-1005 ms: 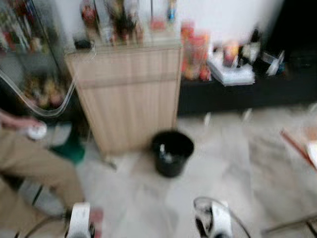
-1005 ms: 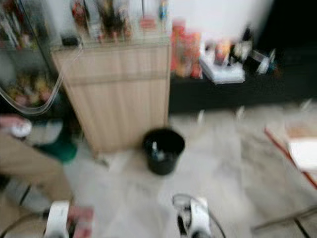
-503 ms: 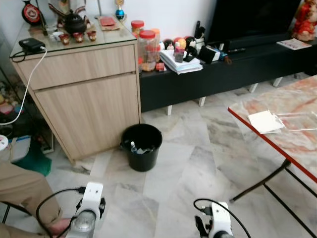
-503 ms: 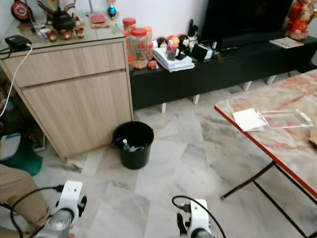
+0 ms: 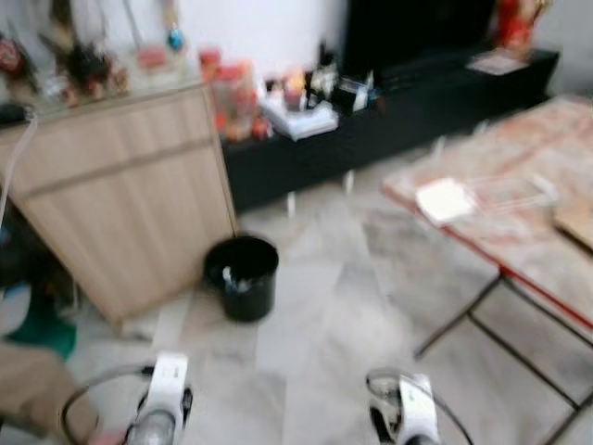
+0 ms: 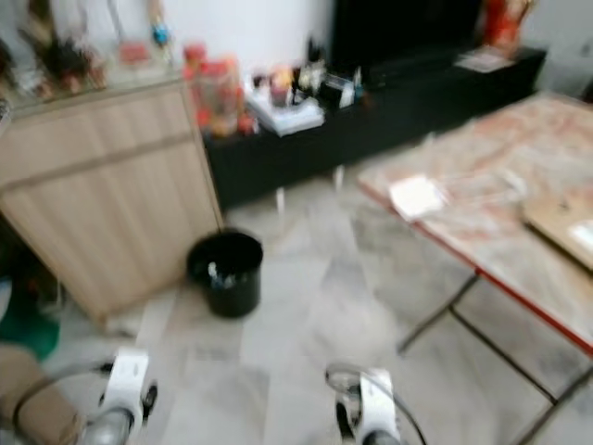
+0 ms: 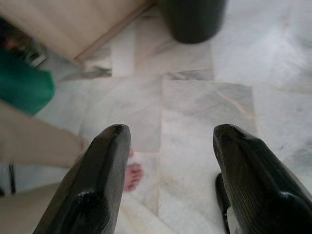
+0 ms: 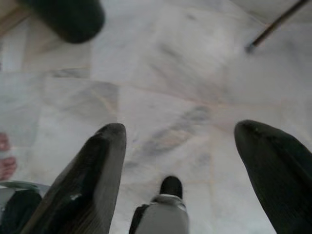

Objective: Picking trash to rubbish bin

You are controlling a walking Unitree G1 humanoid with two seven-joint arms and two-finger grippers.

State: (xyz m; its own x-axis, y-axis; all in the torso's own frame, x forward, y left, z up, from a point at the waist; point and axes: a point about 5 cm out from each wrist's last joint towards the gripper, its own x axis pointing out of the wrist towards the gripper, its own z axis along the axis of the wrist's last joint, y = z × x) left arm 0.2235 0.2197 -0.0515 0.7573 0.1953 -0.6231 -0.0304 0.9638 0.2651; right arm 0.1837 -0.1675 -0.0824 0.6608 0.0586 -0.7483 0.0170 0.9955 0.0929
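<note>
The black rubbish bin (image 5: 241, 276) stands on the marble floor beside a wooden cabinet (image 5: 120, 204), with a few bits of trash inside. A white paper (image 5: 443, 199) and a clear plastic tray (image 5: 505, 190) lie on the red-edged marble table (image 5: 547, 264) at the right. Both arms hang low: the left arm (image 5: 162, 408) and the right arm (image 5: 408, 419) sit at the bottom edge. My left gripper (image 7: 170, 151) is open over bare floor, the bin (image 7: 192, 19) ahead of it. My right gripper (image 8: 180, 146) is open and empty too.
A person sits at the left: tan trouser leg (image 5: 37, 389) and a bare foot (image 7: 131, 174) close to my left gripper. A low black TV bench (image 5: 398, 116) with jars and books runs along the wall. A table leg (image 8: 273, 27) stands at the right.
The whole picture has shifted and blurred, so the camera has moved; more of the table shows at the right. Both arms hang as before.
</note>
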